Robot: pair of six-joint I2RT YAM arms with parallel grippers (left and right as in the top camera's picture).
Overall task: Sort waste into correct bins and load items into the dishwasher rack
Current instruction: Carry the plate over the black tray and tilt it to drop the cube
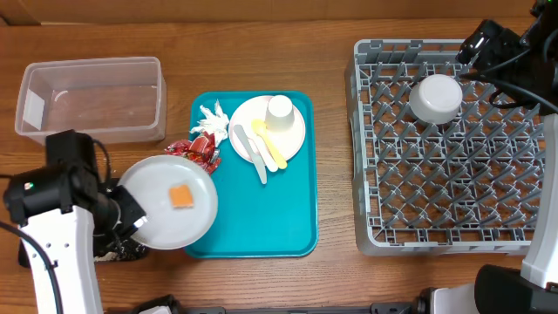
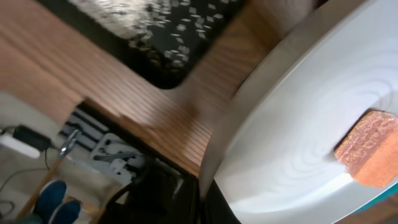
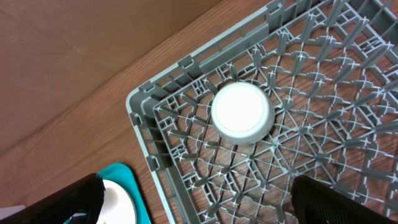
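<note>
Left fingers clamp the white plate by its rim, orange food cube beyond; right fingers gape empty, upturned bowl ahead.

Grey dishwasher rack fills centre and right, one corner pointing upper left. Small white bowl sits upside down on the lattice near that corner, clear of the walls. Brown wooden table to the left. Teal tray corner at bottom left, white plate edge on it. Right gripper: dark fingers spread wide at both lower corners, above the rack.
</note>
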